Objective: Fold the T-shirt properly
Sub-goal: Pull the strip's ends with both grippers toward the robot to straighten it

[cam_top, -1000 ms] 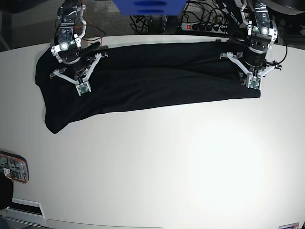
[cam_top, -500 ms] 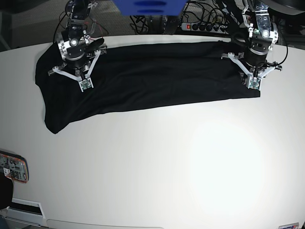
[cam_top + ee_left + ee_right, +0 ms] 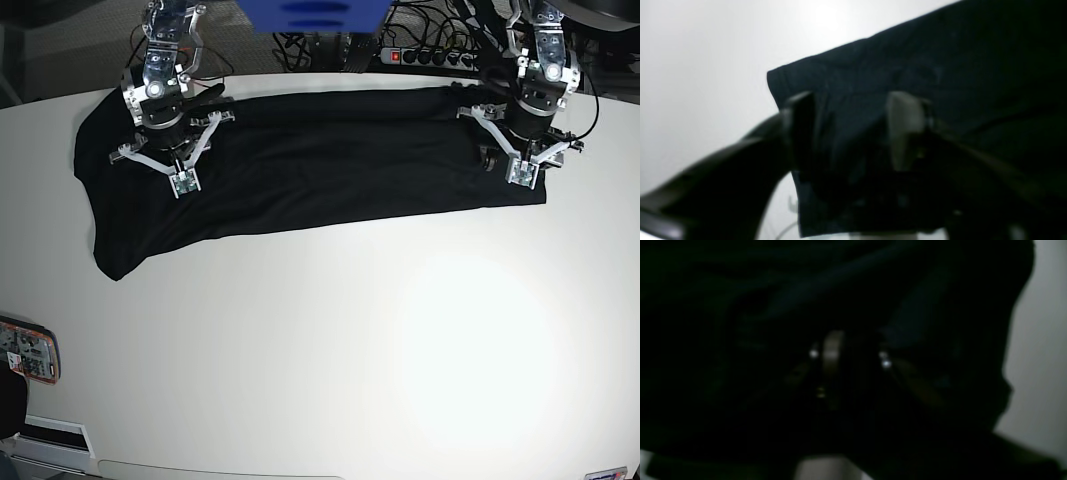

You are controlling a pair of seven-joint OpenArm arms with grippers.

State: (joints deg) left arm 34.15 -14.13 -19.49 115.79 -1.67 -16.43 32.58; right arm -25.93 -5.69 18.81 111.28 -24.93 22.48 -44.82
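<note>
The black T-shirt point(image 3: 320, 165) lies as a long band across the far side of the white table point(image 3: 350, 340). My left gripper point(image 3: 512, 150) is at its right end. In the left wrist view the left gripper point(image 3: 851, 133) is open, one dark finger and one pale pad point(image 3: 903, 123) astride the cloth near a hemmed corner point(image 3: 776, 78). My right gripper point(image 3: 165, 140) is over the shirt's left end. The right wrist view is very dark. There the right gripper point(image 3: 857, 356) shows its fingers slightly apart over the T-shirt point(image 3: 740, 306), so it is open.
Behind the table lie a power strip point(image 3: 420, 55) and cables, and a blue object point(image 3: 315, 15) hangs at the top. A small red and grey device point(image 3: 28, 352) sits at the table's left edge. Bare table point(image 3: 1040, 340) borders the shirt.
Both grippers were shut on the cloth and now stand open. The arm on the left of the base view moved slightly to the right. The shirt lies about as before.
</note>
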